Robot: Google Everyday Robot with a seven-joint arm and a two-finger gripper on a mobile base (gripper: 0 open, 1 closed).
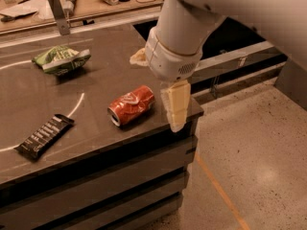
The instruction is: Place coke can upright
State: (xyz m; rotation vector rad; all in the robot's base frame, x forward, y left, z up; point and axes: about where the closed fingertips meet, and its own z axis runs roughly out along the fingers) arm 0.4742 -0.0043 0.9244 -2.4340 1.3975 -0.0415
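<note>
Coke can (131, 105) lies on its side on the bench (110, 75), near the front edge. Gripper (175, 107) hangs just beside it at 3 o'clock; jaws released or clenched, cannot tell.

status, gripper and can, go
Gripper over the counter at its right edge, just right of the coke can. Can on its side, untouched. Nothing between them.

gripper (173, 110) beside coke can (131, 105), arm (249, 13) cropped above
</note>
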